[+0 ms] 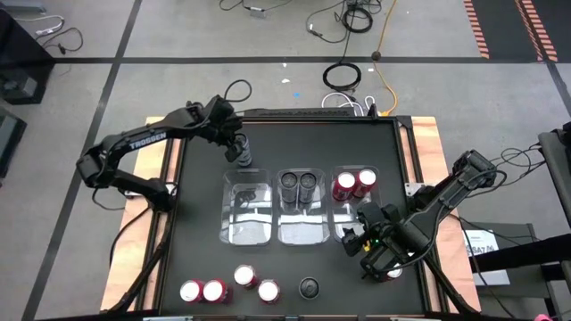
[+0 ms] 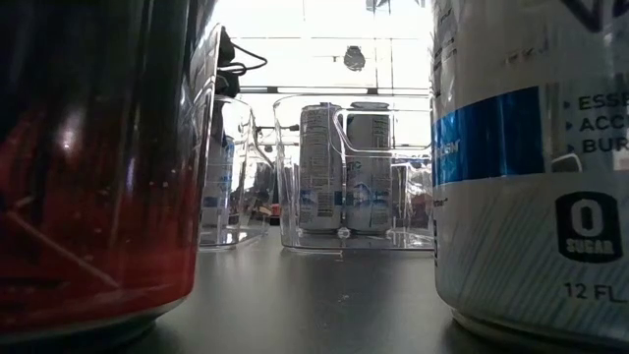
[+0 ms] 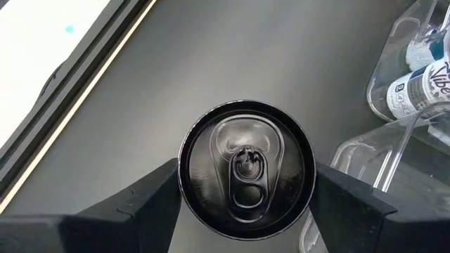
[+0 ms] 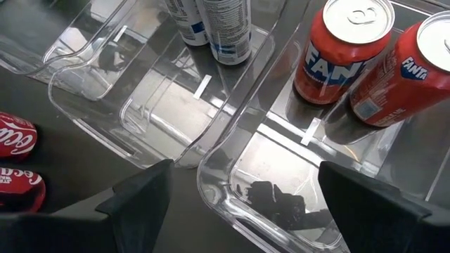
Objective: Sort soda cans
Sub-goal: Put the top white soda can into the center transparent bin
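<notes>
Directly under the left claw [image 3: 242, 193] stands a dark can [image 3: 246, 169], seen end-on in the left wrist view: a round grey-black top with a dark rim and its pull tab in place. It sits upright on the black worktop [image 1: 201, 250], just beyond the far edge of the left bin [image 1: 247, 209], which holds no cans. The claw's two fingers flank the can, one on each side at the rim; whether they press on it or only stand beside it I cannot tell. The left arm [image 1: 143, 143] reaches in from the worktop's left edge, bent at the elbow, wrist pointing down.

Two more dark cans [image 1: 299, 185] stand in the middle bin [image 1: 299, 209], and two red cans [image 1: 354, 184] with silver tops stand in the far end of the right bin [image 1: 357, 209]. Five red cans [image 1: 227, 285] and one dark can [image 1: 309, 287] wait near the worktop's front edge.

The right claw [image 4: 242, 193] hovers over the near end of the right bin, fingers spread wide with nothing between them, its arm [image 1: 446, 192] coming in from the right.
</notes>
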Tool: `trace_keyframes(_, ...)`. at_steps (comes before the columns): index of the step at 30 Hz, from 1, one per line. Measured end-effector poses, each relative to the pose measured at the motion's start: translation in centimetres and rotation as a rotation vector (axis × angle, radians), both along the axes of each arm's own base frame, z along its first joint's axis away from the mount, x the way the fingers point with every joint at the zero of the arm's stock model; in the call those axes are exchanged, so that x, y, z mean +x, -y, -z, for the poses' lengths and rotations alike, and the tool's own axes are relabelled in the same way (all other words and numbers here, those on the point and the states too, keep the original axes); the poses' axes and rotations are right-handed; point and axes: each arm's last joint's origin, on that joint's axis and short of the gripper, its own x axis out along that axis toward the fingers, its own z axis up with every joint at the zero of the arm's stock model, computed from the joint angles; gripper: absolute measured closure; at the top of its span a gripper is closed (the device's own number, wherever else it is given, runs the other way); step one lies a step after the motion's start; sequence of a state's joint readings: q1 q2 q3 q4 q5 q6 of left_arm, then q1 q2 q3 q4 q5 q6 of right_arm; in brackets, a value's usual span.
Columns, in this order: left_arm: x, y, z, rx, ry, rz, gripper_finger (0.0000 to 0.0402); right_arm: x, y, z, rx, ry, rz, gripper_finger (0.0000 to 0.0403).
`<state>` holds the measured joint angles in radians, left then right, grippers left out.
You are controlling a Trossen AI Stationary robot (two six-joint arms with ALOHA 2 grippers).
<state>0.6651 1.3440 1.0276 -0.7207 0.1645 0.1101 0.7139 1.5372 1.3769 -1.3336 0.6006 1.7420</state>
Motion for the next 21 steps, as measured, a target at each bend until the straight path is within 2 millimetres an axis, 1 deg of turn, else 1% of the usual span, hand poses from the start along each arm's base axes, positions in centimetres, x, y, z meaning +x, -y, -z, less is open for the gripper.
trace_keyframes(4,0.2,-0.1,-0.6,-0.015,0.011,-0.027,0.0124,0.1,-0.1,0.0,0.008,0.009,0.0,0.0057)
trace_keyframes(8,0.5,-0.2,-1.8,-0.003,0.058,-0.025,0.0124,0.1,-0.1,0.0,0.014,0.017,0.0,0.0057)
trace_keyframes(13,0.9,0.2,-3.1,0.006,0.07,-0.005,0.0125,0.1,-0.1,0.0,0.014,0.017,0.0,0.0057)
trace_keyframes(18,1.7,0.9,-5.6,0.04,0.124,0.033,0.0125,0.1,-0.1,0.0,0.014,0.016,-0.001,0.0057)
trace_keyframes(21,2.4,1.5,-7.8,0.072,0.176,0.063,0.0125,0.1,-0.1,0.0,0.011,0.013,-0.006,0.0057)
